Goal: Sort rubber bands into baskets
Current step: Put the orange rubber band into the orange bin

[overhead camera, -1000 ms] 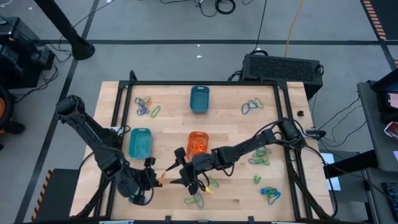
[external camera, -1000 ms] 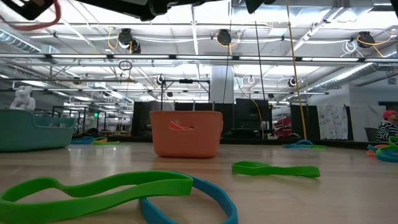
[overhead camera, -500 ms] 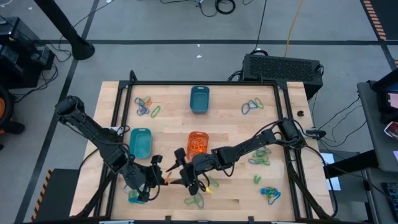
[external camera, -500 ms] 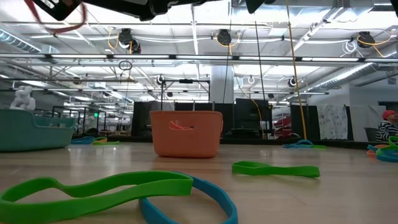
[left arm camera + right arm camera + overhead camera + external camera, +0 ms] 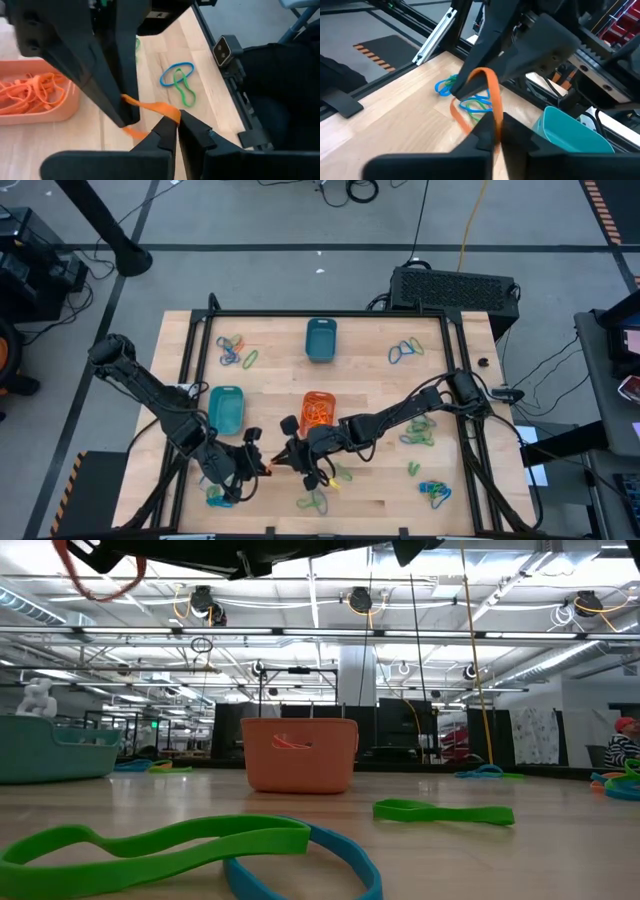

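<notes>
An orange rubber band hangs in the air between my two grippers, over the table's near middle. My left gripper is shut on one end and my right gripper on the other; their tips almost meet. The low view shows the band high up at the left. The orange basket, with orange bands inside, stands just beyond them. The turquoise basket stands to the left and the dark teal basket at the far middle. My left gripper pinches one end of the orange band between its two fingertips, slanting down from the table's left. The band is lifted clear of the table and bows toward the other gripper. My right gripper pinches the band's other end between its two fingertips, nearly level, from the table's right. The band arches up from its fingers as a slack loop, clear of the table.
Loose rubber bands lie in heaps at the far left, far right, right, near right and near middle. A green and a blue band lie right before the low camera. A black frame rims the table.
My left gripper has carried the orange band toward the table's right, up to my right gripper. My right gripper, open a moment ago, has shut on the band's free end. The band stays lifted clear of the table.
</notes>
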